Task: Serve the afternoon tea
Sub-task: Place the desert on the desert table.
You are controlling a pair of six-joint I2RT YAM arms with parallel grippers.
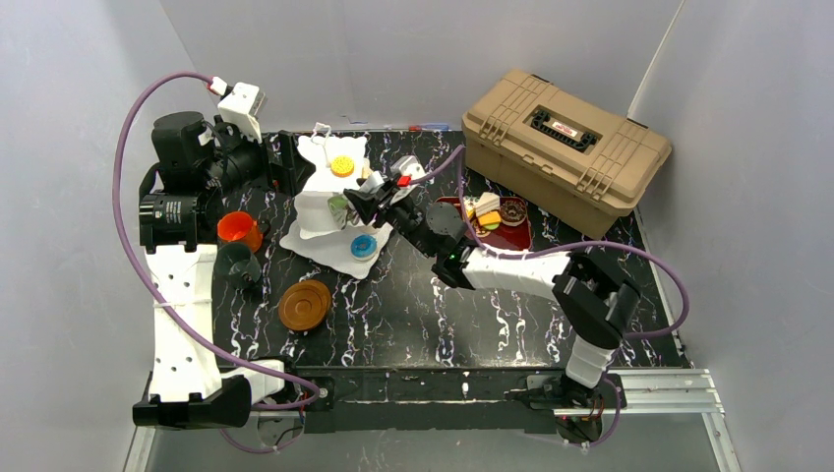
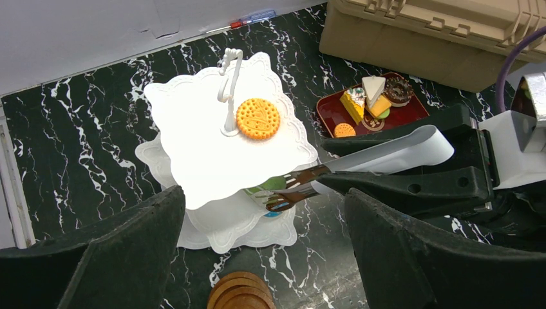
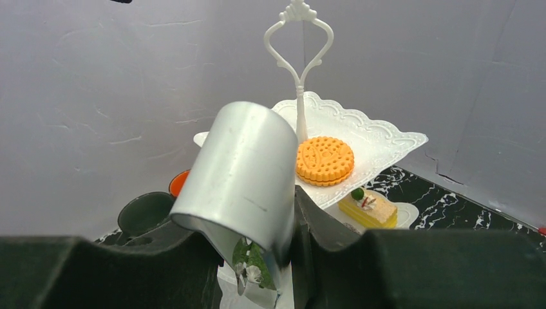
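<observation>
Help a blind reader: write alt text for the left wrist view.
The right claw grips metal tongs whose tips meet a green pastry on the middle tier of a white three-tier stand. An orange biscuit sits on top; behind, a red pastry tray.

A: What stands at the far right?
B: A tan toolbox (image 1: 565,147), lid down, on the black marbled table (image 1: 472,315).
A: And to its left?
B: A dark red tray (image 1: 514,239) just beside it, then metal tongs (image 2: 393,151) pointing left.
</observation>
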